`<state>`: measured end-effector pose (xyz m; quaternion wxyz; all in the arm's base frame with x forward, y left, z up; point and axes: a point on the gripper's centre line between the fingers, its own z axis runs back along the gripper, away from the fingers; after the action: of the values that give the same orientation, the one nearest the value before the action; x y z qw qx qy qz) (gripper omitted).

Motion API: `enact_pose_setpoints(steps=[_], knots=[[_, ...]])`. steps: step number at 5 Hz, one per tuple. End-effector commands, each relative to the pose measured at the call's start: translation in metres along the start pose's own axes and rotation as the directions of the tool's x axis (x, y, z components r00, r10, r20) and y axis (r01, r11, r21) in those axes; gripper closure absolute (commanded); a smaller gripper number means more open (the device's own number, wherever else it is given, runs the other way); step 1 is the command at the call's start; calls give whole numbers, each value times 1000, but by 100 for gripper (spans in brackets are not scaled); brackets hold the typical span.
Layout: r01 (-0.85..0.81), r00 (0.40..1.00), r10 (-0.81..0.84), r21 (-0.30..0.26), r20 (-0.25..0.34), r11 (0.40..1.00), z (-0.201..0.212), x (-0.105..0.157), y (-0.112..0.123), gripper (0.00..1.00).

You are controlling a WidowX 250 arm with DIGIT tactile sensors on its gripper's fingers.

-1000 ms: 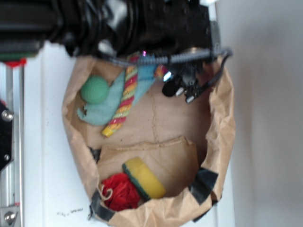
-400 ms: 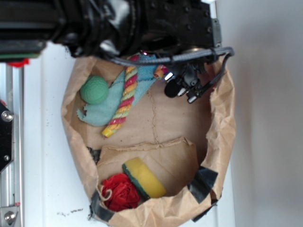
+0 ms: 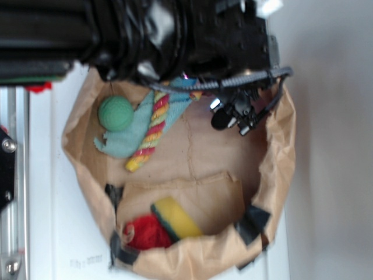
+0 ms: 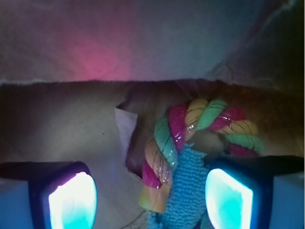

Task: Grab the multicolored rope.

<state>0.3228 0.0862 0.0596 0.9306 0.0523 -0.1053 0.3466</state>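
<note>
Red, yellow and pale-green twist of the multicolored rope right there between the two glowing fingers in the wrist view, closer to the right-hand pad than the left. Hooked end up top, arching over toward the right pad, cut end hanging down into the gap. Not touching either pad as far as can be told. Gripper spread wide, nothing pinched.

Teal cloth rag sitting under the rope's lower end, also inside the gap, just beside the right-hand pad. Torn brown paper edge off to the left of the rope, on the left pad's side.

From the exterior view: rope lying with its long axis on a diagonal, straight end pointing down-left away from the arm, curved end tucked up under the black arm, where the fingertips themselves can't be made out. Partly draped over the rag. Green ball just beside the rag, left of the rope. All inside a crumpled brown paper bag. Yellow sponge and red yarn bundle well apart from the rope, in the bag's other section, past a paper fold.
</note>
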Motion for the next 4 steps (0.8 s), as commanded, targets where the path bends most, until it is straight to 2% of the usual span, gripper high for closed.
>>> enact_pose_setpoints(steps=[1, 2, 3, 4], knots=[[41, 997, -40, -1, 71, 999, -14, 18, 1, 0], [63, 996, -65, 31, 60, 998, -29, 26, 6, 0], [145, 986, -144, -2, 80, 989, -30, 30, 19, 0], [159, 980, -158, -5, 120, 987, -27, 32, 37, 0]])
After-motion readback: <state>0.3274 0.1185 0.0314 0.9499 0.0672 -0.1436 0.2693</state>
